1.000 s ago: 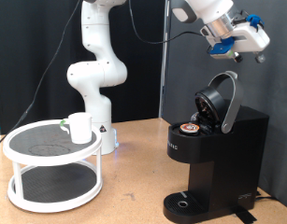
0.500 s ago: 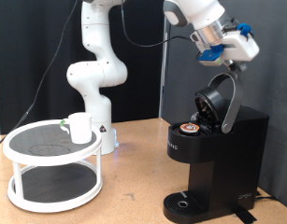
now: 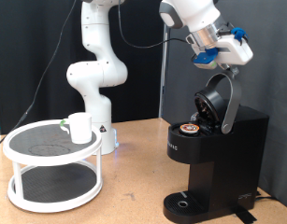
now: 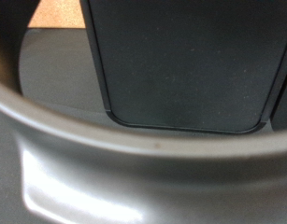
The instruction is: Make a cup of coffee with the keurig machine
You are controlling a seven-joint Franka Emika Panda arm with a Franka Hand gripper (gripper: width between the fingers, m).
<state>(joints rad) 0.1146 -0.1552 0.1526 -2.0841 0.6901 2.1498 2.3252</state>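
The black keurig machine stands at the exterior view's right with its domed lid hinged up. A brown-topped pod sits in its open chamber. My gripper hangs just above the raised lid's top edge, with nothing visible in it. The small white cup stands on the top tier of a round white shelf at the exterior view's left, far from the gripper. The wrist view shows only a blurred silver rim very close up and the machine's black body; no fingers show there.
The arm's white base stands behind the shelf. A dark curtain hangs behind the machine. The wooden tabletop lies between the shelf and the machine. The machine's drip tray holds nothing.
The gripper has moved down and toward the exterior view's left, closer to the top of the raised lid. The cup, pod and machine have not moved.
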